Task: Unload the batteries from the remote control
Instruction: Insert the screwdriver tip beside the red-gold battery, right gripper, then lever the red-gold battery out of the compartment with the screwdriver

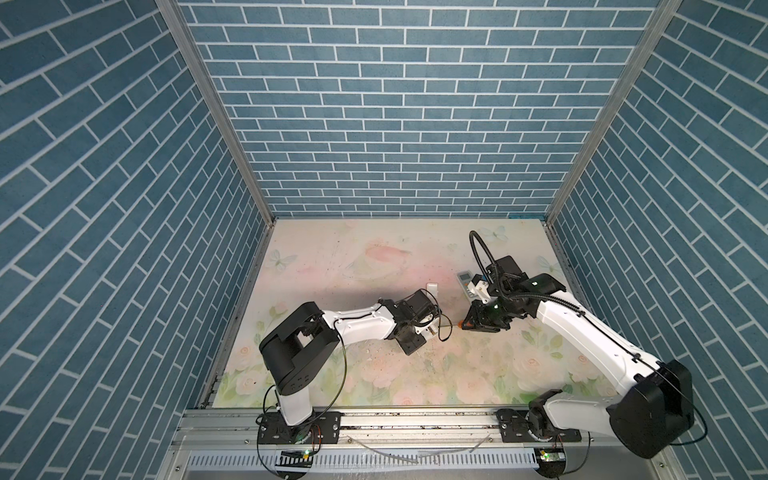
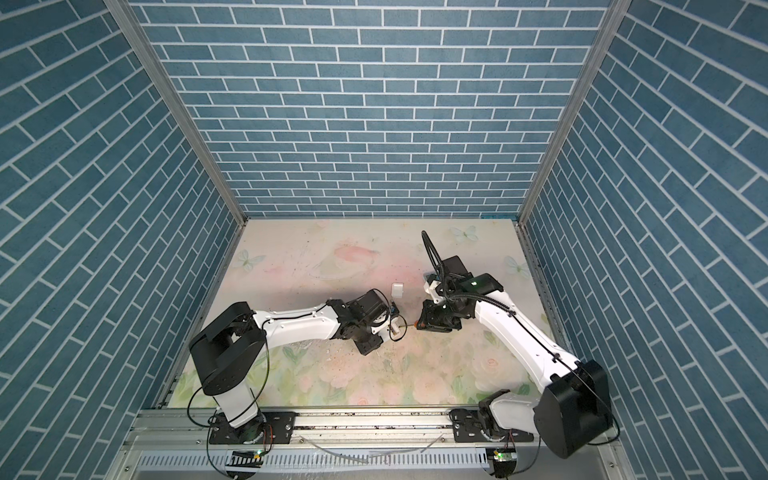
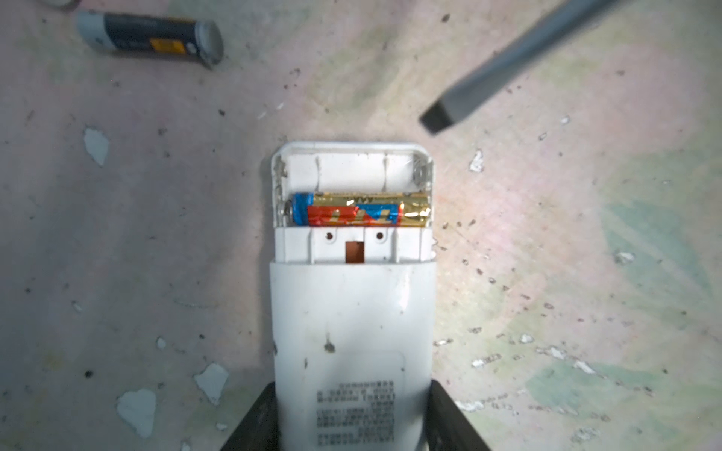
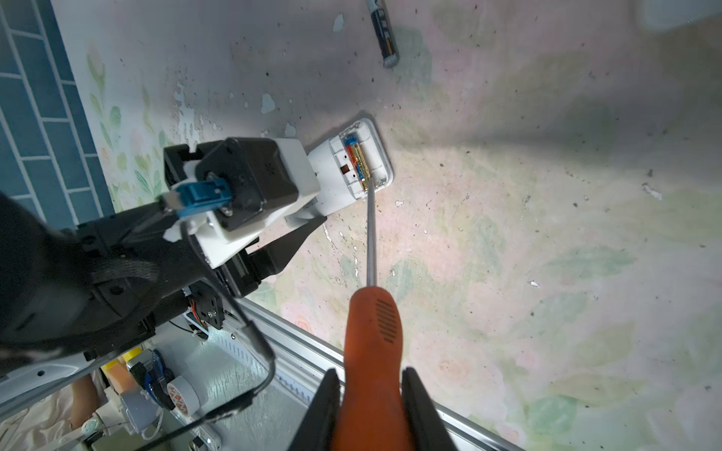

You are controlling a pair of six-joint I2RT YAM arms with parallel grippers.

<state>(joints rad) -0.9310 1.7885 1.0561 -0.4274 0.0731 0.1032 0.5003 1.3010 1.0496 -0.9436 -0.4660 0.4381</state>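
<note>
My left gripper (image 3: 353,421) is shut on a white remote control (image 3: 353,320) that lies back side up on the table, its battery compartment uncovered. One gold, red and blue battery (image 3: 359,211) sits in the slot nearer the gripper, and the outer slot (image 3: 351,173) is empty. A dark loose battery (image 3: 148,37) lies on the table beyond the remote. My right gripper (image 4: 371,410) is shut on the orange handle of a screwdriver (image 4: 373,332). Its blade (image 3: 488,74) hangs off the remote's far corner, apart from it. In both top views the grippers (image 1: 432,328) (image 1: 469,324) face each other at mid-table.
A small white cover (image 1: 432,287) stands behind the left gripper. A second remote (image 1: 464,282) lies partly hidden behind the right wrist. The flowered table surface (image 1: 374,257) is chipped and speckled. Blue brick walls (image 1: 374,124) enclose three sides, with a metal rail (image 1: 415,419) at the front.
</note>
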